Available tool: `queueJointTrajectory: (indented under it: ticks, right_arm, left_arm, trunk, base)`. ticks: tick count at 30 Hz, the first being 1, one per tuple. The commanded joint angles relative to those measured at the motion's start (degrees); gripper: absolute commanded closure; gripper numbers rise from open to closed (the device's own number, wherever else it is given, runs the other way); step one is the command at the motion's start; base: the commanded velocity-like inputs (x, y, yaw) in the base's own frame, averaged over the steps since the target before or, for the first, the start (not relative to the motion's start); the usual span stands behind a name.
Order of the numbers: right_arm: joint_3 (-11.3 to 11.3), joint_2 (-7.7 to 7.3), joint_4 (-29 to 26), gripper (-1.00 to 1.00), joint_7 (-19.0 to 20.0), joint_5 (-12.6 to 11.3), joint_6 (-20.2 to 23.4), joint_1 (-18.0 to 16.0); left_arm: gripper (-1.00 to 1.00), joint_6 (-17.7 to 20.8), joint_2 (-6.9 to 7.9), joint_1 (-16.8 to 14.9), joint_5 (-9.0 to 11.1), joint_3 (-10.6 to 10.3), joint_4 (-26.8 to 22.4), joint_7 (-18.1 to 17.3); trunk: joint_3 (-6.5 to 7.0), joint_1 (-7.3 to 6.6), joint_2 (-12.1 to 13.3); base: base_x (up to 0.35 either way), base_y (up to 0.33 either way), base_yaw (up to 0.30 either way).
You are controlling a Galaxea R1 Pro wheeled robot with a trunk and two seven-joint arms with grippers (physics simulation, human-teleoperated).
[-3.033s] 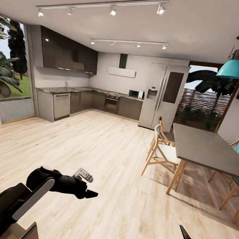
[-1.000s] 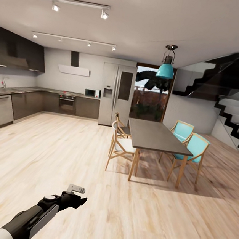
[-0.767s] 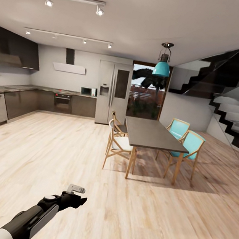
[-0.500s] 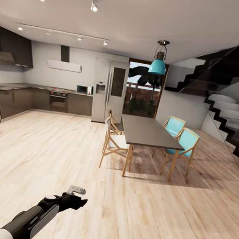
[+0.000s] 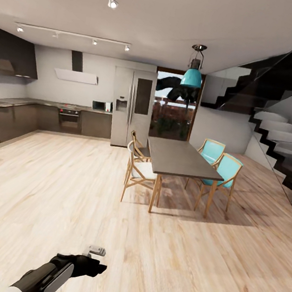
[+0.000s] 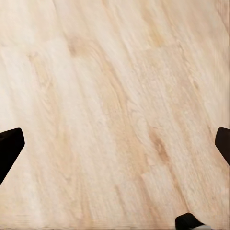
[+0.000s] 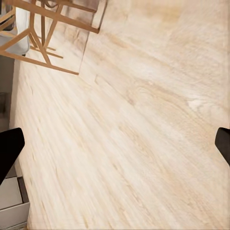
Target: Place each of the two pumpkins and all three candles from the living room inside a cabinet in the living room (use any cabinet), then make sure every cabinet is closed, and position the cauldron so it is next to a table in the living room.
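Two grippers: both stand wide apart and hold nothing; the left gripper (image 6: 115, 143) and the right gripper (image 7: 115, 143) each show dark fingertips at the far sides of their wrist views, with bare wooden floor (image 5: 63, 189) between them.
Left arm: its gripper (image 5: 94, 263) hangs low over the floor.
Task things: no pumpkin, candle, cabinet or cauldron can be made out here; the robot faces a kitchen and dining area.
Dining table (image 5: 177, 158): stands ahead, a white chair and a dark chair along one long edge, blue chairs (image 5: 222, 170) along the other.
Staircase (image 5: 280, 134): rises beyond the blue chairs.
Risk, collision: driving on blindly could clip a chair leg or the table's near corner.
Risk, wasted search: the dark grey kitchen cupboards (image 5: 8, 119) could be mistaken for the cabinet.
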Motion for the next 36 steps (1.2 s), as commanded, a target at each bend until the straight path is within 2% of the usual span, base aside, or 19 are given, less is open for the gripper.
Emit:
queueJointTrajectory:
  ticks: [1, 10, 14, 17, 20, 22, 23, 27, 36]
  right_arm:
    - [-0.12, 0.0, 0.04, -1.0, 0.1, -0.44, 0.42, -0.05]
    - [-0.03, 0.15, 0.07, -1.0, 0.1, -0.44, -0.05, -0.04]
    - [0.28, 0.52, 0.05, -1.0, -0.67, -0.33, -2.4, -0.03]
    - [0.34, 0.62, 0.07, -1.0, -1.16, -0.24, -3.54, -0.04]
    - [0.36, 0.68, 0.07, -1.0, -1.5, -0.23, -4.16, -0.04]
    - [0.38, 0.73, 0.05, -1.0, -1.62, -0.2, -4.39, -0.04]
    - [0.39, 0.78, 0.07, -1.0, -1.68, -0.16, -4.52, -0.03]
    - [0.33, 1.16, 0.1, -1.0, -1.84, 0.19, -4.65, -0.04]
    - [0.21, 1.53, 0.11, -1.0, -1.92, 1.29, -4.74, -0.05]
  left_arm:
    - [-1.0, 0.21, 0.01, -0.06, 0.25, -0.22, 0.16, -0.25]
    - [-1.0, -0.23, -1.08, -0.07, 0.15, -0.2, 1.13, -0.57]
    - [-1.0, -0.8, -1.33, -0.07, 0.36, -0.19, 2.66, -0.53]
    - [-1.0, -0.92, -2.38, -0.07, 0.26, -0.19, 3.23, -0.51]
    - [-1.0, -1.03, -4.57, -0.07, 0.16, -0.25, 4.37, -0.33]
    - [-1.0, -1.02, -5.31, -0.07, 0.12, -0.31, 4.97, 0.36]
    - [-1.0, -1.02, -5.64, -0.07, 0.12, -0.32, 5.19, 2.12]
    - [-1.0, -1.27, -5.83, -0.07, 0.17, 0.17, 5.71, 6.09]
    - [-1.0, -5.17, -6.05, -0.07, 0.2, 0.12, 8.41, 8.02]
  trunk:
    - [-0.01, -0.21, 0.33]
    - [0.75, -2.19, 3.94]
    - [1.09, -3.07, 5.54]
    - [1.35, -3.73, 6.75]
    - [1.6, -4.38, 7.95]
    - [1.77, -4.82, 8.75]
    - [1.86, -5.04, 9.15]
    - [2.2, -5.92, 10.76]
    - [2.96, -7.9, 14.37]
  base:
    - [0.0, 0.0, 0.0]
    - [0.0, 0.0, 0.0]
    - [0.0, 0.0, 0.0]
    - [0.0, 0.0, 0.0]
    - [0.0, 0.0, 0.0]
    - [0.0, 0.0, 0.0]
    - [0.0, 0.0, 0.0]
    - [0.0, 0.0, 0.0]
    - [0.0, 0.0, 0.0]
